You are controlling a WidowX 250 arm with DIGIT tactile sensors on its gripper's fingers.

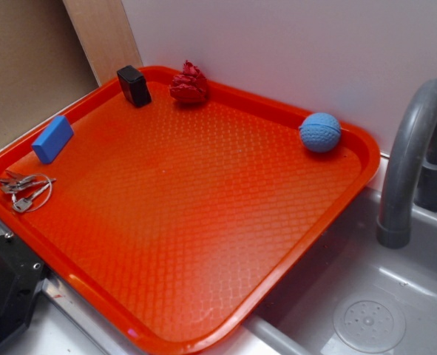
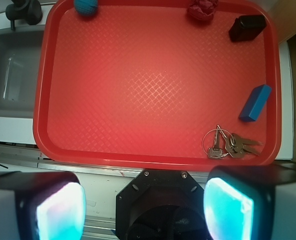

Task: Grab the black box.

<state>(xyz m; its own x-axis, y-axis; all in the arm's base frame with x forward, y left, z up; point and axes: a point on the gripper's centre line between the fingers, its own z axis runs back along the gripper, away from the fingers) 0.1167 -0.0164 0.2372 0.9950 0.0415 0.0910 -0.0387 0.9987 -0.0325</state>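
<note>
Jaws gape wide, well apart from the black box (image 2: 247,28) at the tray's (image 2: 153,162) far corner.

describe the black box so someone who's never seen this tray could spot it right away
Start from the large orange-red textured plastic tray beside the grey sink. In its far corner, by the white wall and wooden panel, the small matte black rectangular box stands upright next to a crumpled dark red object. It is the only black item there; the other block is blue and lies flat.

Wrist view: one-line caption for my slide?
Open fingers hover off the red tray; black box stands in its far corner.
</note>
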